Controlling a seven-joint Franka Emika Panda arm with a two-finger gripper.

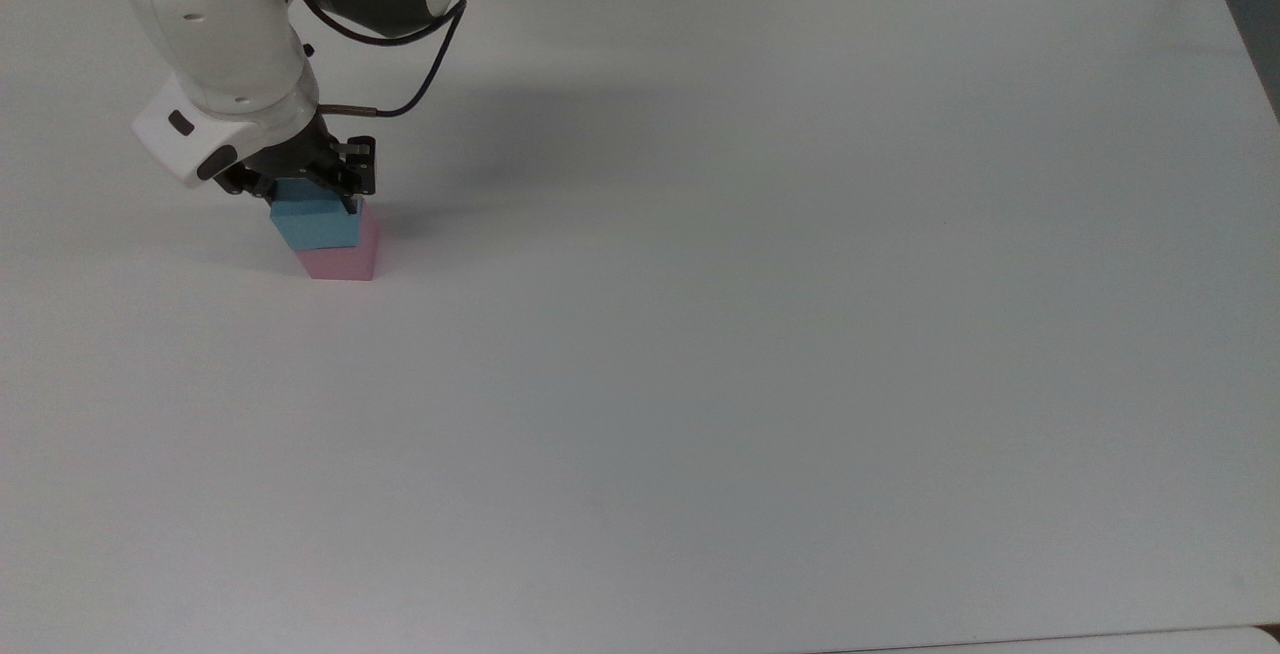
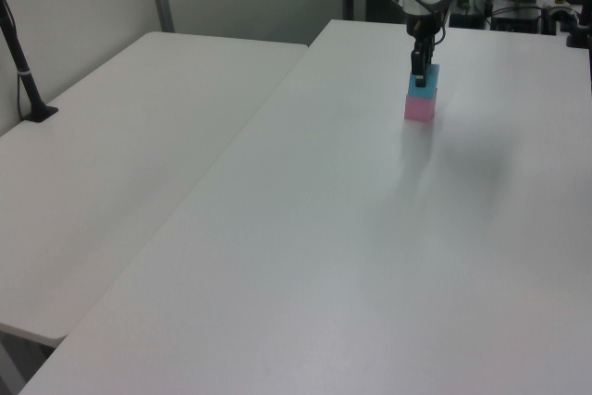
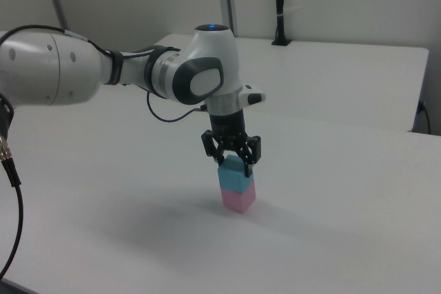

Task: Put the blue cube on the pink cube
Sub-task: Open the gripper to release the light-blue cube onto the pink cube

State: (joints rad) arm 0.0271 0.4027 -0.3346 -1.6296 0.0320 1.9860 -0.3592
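Now end effector (image 3: pixel 232 161) releases blue cube (image 3: pixel 233 176), upright, flat atop pink cube (image 3: pixel 238 196).

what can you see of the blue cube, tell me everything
The blue cube is a small, matte, light-blue block with plain faces. It sits upright on the pink cube, roughly aligned with it, on the white table. The pincer straddles its top, a black finger on either side; whether they grip it is unclear.

text: none legible | labels: none | brands: none | numbers: none
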